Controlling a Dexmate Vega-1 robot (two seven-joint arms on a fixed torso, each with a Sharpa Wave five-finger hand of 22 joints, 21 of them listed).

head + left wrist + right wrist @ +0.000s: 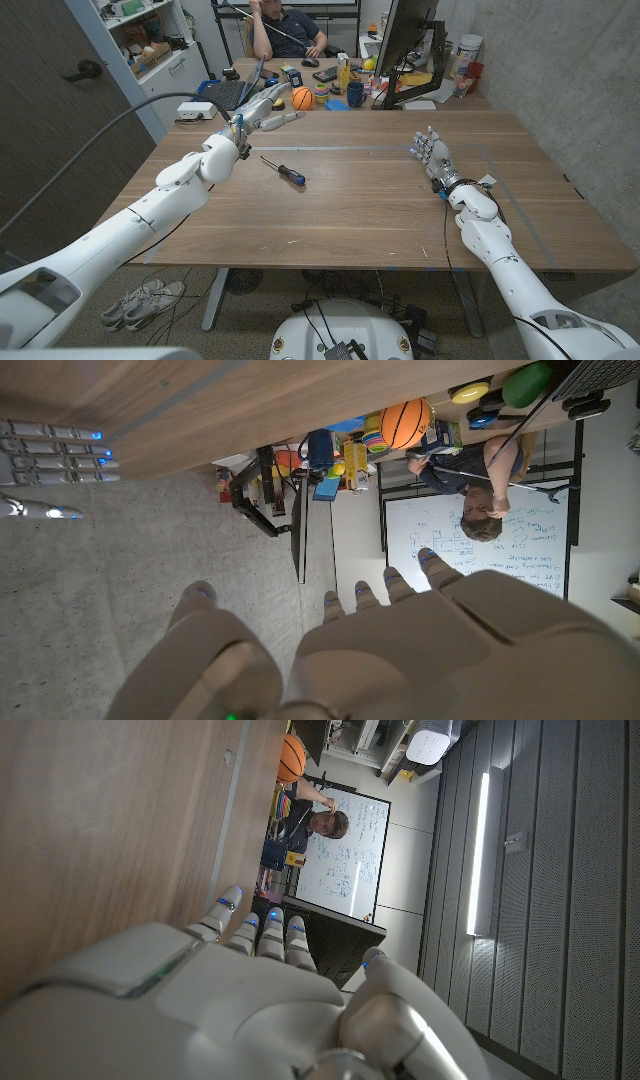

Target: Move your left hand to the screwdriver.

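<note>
Whiteboard (480, 550) scribbles probably handwriting, too small; nothing legible.

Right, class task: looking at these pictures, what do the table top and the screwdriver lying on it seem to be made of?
The brown rectangular table top looks like wood or wood laminate with a matt finish: lengthwise grain streaks, little glare. The small screwdriver with a blue and black handle appears to have a plastic or rubber grip, judging by its solid colours, and a thin dark shaft, probably metal, though it is too small to be sure.

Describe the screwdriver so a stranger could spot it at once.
Look at the wooden table, on its left half, just in front of the left hand. The screwdriver lies flat and alone there, with a thin dark shaft and a blue-and-black handle, the only tool on the bare wood.
</note>
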